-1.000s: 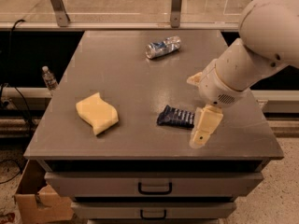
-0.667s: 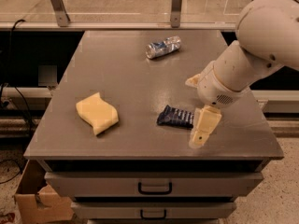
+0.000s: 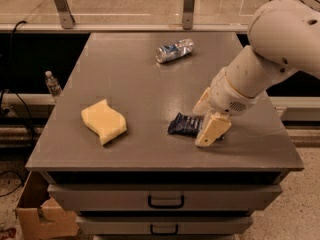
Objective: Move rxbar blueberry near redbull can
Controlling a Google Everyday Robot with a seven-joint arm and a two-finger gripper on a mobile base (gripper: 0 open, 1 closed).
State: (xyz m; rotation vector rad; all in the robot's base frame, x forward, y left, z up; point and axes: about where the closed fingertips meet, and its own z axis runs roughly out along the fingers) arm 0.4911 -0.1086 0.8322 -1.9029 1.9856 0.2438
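Note:
The rxbar blueberry, a dark navy wrapper, lies flat on the grey table right of the middle, near the front. My gripper is down at the bar's right end. Its two cream fingers stand apart, one behind the bar and one in front of it. The front finger hides part of the bar's right half. The redbull can, silver and blue and dented, lies on its side far back on the table, well away from the bar and the gripper.
A wavy pale-yellow sponge lies front left on the table. Drawers with handles sit under the table top. A small bottle stands off the left edge. A cardboard box is on the floor at lower left.
My gripper has moved a little left and down over the bar's right end, and its fingers stand closer together. The bar, can and sponge have not moved.

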